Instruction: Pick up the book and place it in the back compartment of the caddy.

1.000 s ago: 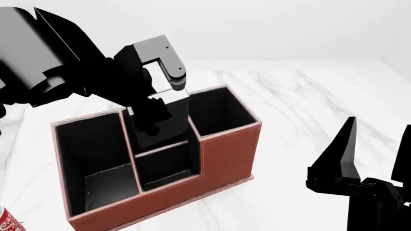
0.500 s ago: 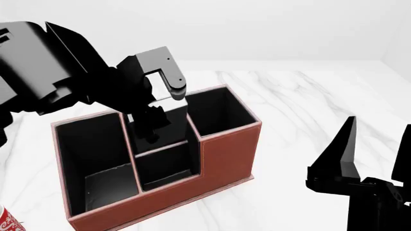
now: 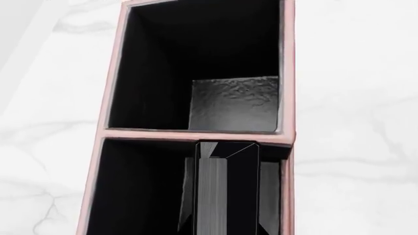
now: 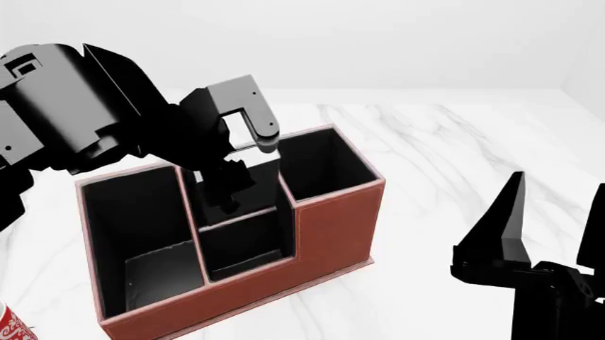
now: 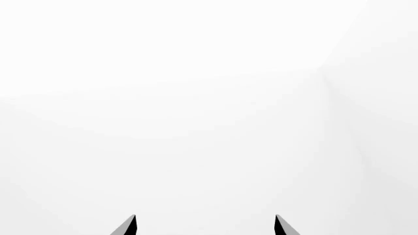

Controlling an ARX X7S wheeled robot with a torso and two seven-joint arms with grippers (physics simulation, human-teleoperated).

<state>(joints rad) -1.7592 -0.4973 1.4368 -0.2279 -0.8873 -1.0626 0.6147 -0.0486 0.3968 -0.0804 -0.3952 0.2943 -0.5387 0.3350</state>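
The caddy [image 4: 331,227] is a reddish-brown box with black-lined cells on the white marble table. My left gripper [image 4: 232,185] reaches down into its middle back cell, shut on the black book [image 4: 260,170], which stands upright and is mostly sunk in that cell. In the left wrist view the book [image 3: 225,186] shows its grey page edges between my fingers [image 3: 185,215], close to the cell's divider wall [image 3: 196,134]. My right gripper [image 4: 557,219] is open and empty, off to the caddy's right; in the right wrist view its tips [image 5: 204,223] show only white.
A red patterned mug [image 4: 10,327] peeks in at the head view's bottom left corner. The caddy's tall left cell [image 4: 132,234], low front cell [image 4: 241,248] and right back cell [image 4: 321,166] hold nothing. White marble table [image 4: 444,156] lies to the right.
My left gripper has gone down with the book, so less of the book stands above the caddy's rim. The right arm has not moved.
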